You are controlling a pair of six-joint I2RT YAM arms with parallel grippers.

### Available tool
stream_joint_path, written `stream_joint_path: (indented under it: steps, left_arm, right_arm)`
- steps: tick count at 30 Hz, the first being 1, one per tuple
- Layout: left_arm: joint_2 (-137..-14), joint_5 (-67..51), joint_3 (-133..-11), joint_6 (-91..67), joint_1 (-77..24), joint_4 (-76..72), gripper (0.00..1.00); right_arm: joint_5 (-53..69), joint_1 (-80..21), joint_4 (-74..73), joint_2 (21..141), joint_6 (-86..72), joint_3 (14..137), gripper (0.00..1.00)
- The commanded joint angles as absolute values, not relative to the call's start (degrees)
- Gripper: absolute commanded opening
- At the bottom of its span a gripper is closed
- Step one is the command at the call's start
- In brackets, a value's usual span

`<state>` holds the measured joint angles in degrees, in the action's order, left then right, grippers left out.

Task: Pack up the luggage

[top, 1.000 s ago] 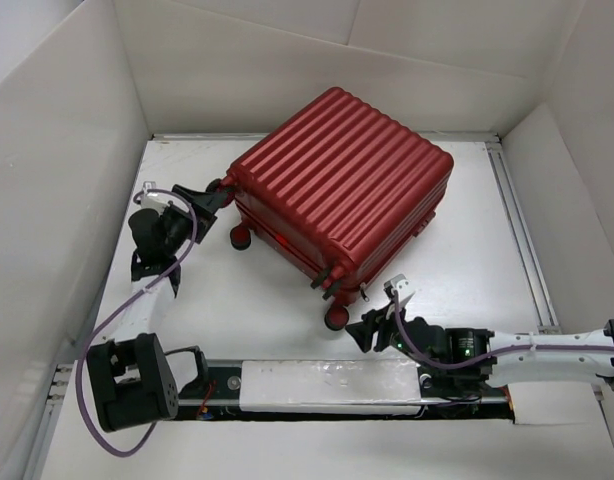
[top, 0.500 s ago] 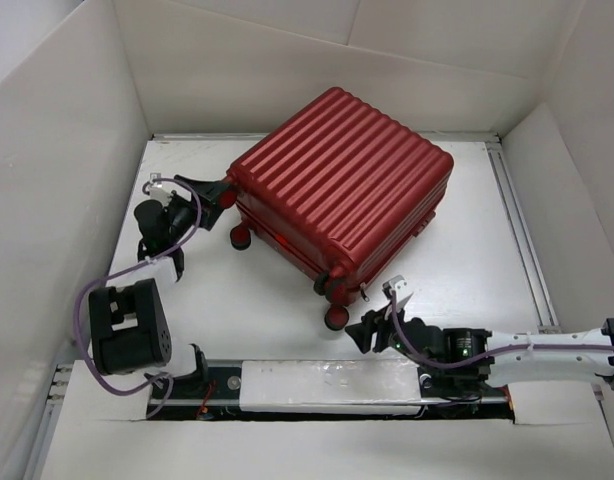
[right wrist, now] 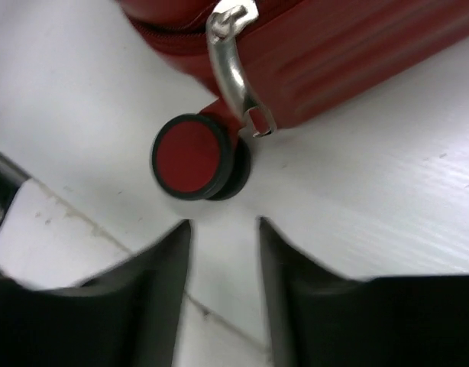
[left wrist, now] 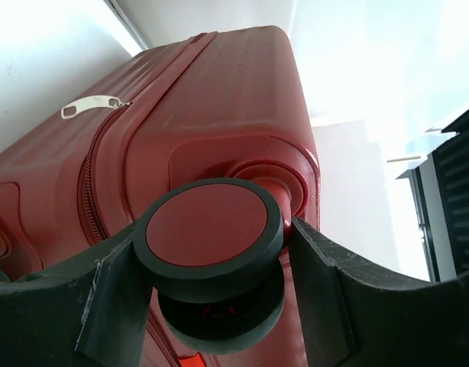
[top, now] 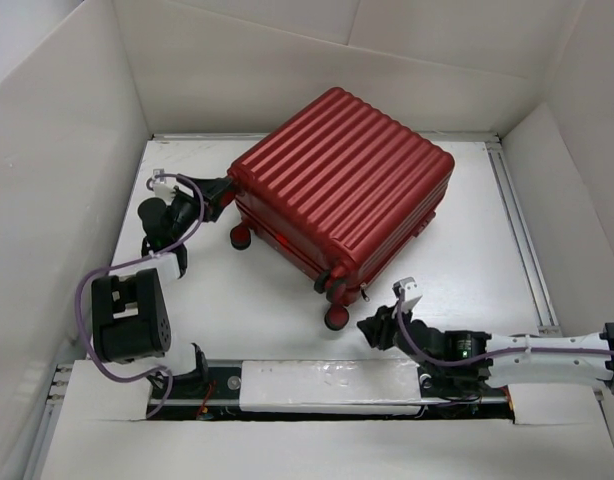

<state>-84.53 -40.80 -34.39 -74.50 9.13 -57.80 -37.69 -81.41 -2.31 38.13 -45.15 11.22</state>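
Two wrist views add what the overhead hides: left gripper (left wrist: 215,237) clamps the luggage (top: 347,180)'s far wheel (left wrist: 208,222); right gripper (right wrist: 223,229) stands parted, empty, short of the near wheel (right wrist: 190,157).

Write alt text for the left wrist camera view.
The left gripper has its two dark fingers either side of a black-rimmed, red-faced wheel at a corner of the dark red luggage, seen close up; whether they press on it is unclear. A silver zip pull lies at upper left.
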Motion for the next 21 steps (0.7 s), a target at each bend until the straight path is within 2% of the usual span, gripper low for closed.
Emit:
stream_joint_path:
  steps: [1, 4, 6, 7, 8, 11, 19, 21]
  left_arm:
    - [-77.3, -42.5, -36.2, -75.5, 9.1, -66.0, 0.00]
    - [-70.8, -43.2, -35.2, -74.2, 11.2, -61.8, 0.00]
    - [-67.8, -43.9, -35.7, -70.8, 11.2, -54.1, 0.00]
    - [-64.7, -43.9, -35.7, -70.8, 11.2, -52.7, 0.00]
    - [-63.2, -43.9, -34.6, -70.8, 11.2, -52.0, 0.00]
    - [-59.5, -44.6, -34.5, -71.5, 11.2, -50.3, 0.00]
    - [-56.2, -45.2, -38.0, -73.2, 11.2, -44.5, 0.00]
    - [-55.6, -45.7, -38.0, -73.2, 11.2, -43.0, 0.00]
  right_arm:
    - [-40.6, -78.6, -0.8, 37.6, -44.9, 12.0, 0.36]
    - [-36.7, -74.3, 1.3, 37.6, -38.0, 12.6, 0.34]
    - [-34.5, -71.7, 1.8, 37.0, -33.7, 12.6, 0.38]
    - [-33.9, -71.7, 1.8, 37.0, -33.0, 12.6, 0.41]
    - [-33.9, -71.0, 1.8, 35.7, -32.3, 12.6, 0.48]
    - [-33.9, -71.0, 1.8, 32.6, -32.3, 11.5, 0.54]
    - [-35.8, -71.0, 0.4, 26.1, -31.2, 10.4, 0.54]
    - [-35.8, -71.0, 0.4, 26.1, -30.6, 10.4, 0.56]
